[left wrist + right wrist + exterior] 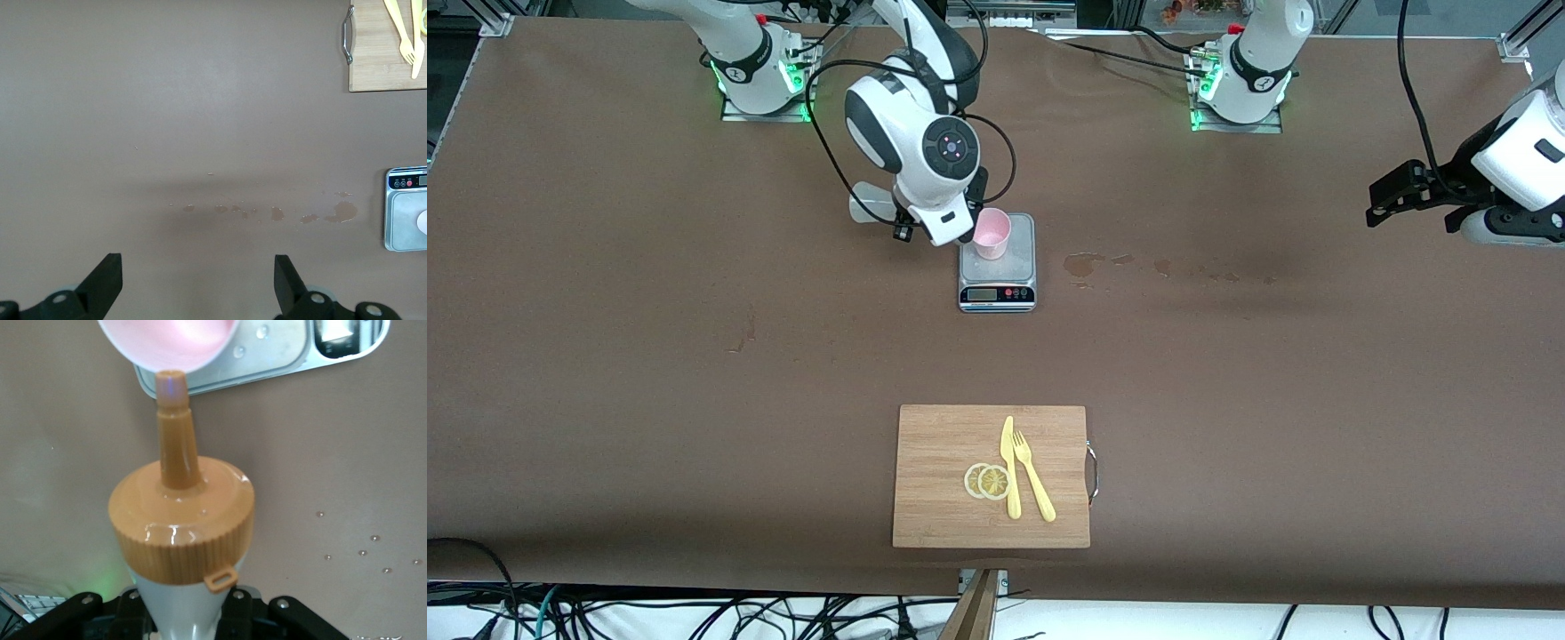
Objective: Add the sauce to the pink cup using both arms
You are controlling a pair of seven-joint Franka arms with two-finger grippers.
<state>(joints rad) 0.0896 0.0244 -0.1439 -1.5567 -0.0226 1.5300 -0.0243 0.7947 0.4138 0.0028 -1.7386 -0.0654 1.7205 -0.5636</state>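
I work over a wide table (605, 356) under a matte brown cover, lit evenly from above. Aluminium frame rails (1525, 27) edge its corners. Along the edge nearest the front camera, black cables (694, 618) tangle across a pale floor (1183, 622). Small wet drops and puddles mark the cover.

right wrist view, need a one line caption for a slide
Right gripper holds the squeeze bottle, its orange nozzle at the rim of the pink cup on the scale.
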